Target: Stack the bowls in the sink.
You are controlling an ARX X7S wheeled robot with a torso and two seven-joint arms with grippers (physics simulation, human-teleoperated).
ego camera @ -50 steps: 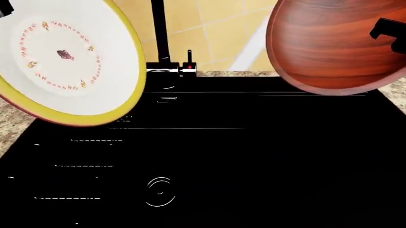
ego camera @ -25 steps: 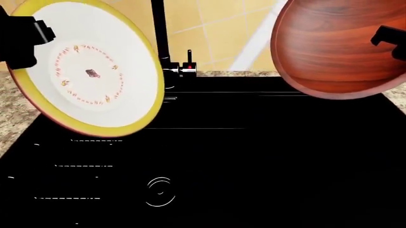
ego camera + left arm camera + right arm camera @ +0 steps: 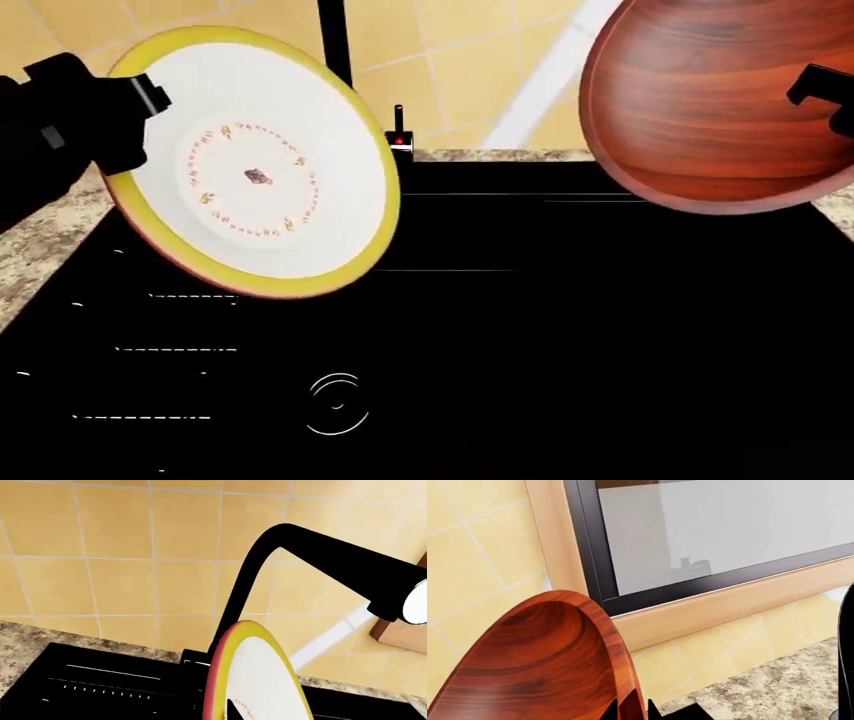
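Bowls both aloft over my sink (image 3: pixel 534 350), left gripper (image 3: pixel 127 100) clamped on white bowl (image 3: pixel 254 175), right gripper (image 3: pixel 817 88) pinching wooden bowl (image 3: pixel 707 100), each tilted on edge.

I count two bowls, one in each of my grippers: one white bowl (image 3: pixel 254 175) with a yellow rim, and one reddish-brown wooden bowl (image 3: pixel 721 100). Two grippers of mine show, the left gripper (image 3: pixel 114 95) on the white bowl's rim and the right gripper (image 3: pixel 821 85) on the wooden bowl's rim. There is one black sink (image 3: pixel 534 350) with one round drain (image 3: pixel 336 404), one tall black faucet (image 3: pixel 334 40), one small lever (image 3: pixel 398 128) beside it, and one window (image 3: pixel 720 535)
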